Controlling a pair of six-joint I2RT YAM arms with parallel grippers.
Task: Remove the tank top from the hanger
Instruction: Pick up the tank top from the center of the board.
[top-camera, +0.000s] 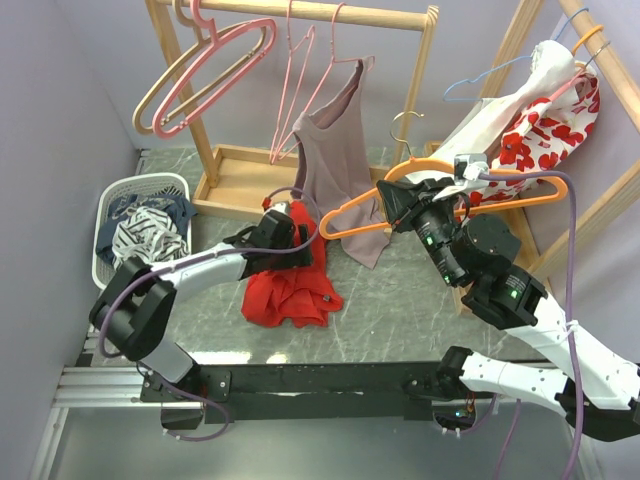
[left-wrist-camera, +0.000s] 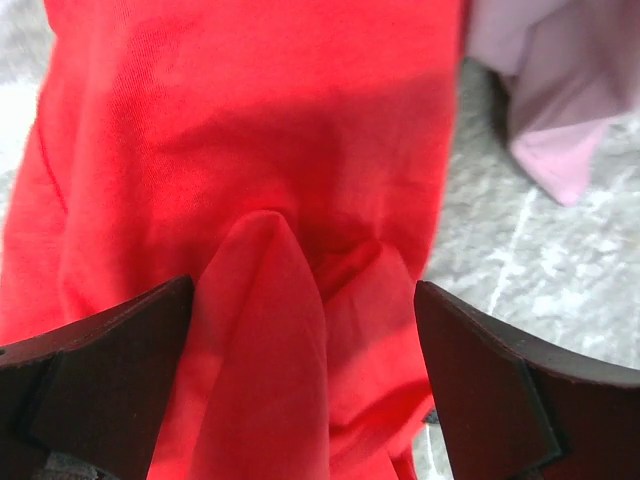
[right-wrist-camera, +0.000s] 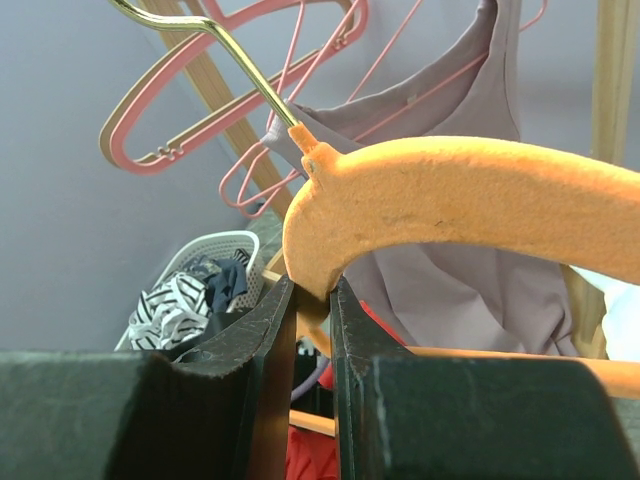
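Top external view: the red tank top (top-camera: 290, 290) lies crumpled on the grey marbled table (top-camera: 400, 310), left of centre, off any hanger.
Left gripper (top-camera: 285, 230): sits over the middle of that red heap. Its fingers (left-wrist-camera: 120, 380) are spread wide, and the left wrist view shows a ridge of red cloth standing up between them, touching neither finger.
Right gripper (top-camera: 398, 205): up over the table, right of the heap, pinching the orange hanger (top-camera: 350, 213) close to the neck. In the right wrist view its fingers (right-wrist-camera: 255, 350) are pressed onto the bar.
Orange hanger: tilted, low end pointing left, with its metal hook up.
Background: a mauve tank top (top-camera: 335, 150) hangs on a pink wire hanger (top-camera: 298, 75) from the wooden rack (top-camera: 330, 12) at the far side.
Far left: a white basket (top-camera: 110, 190) of clothes.
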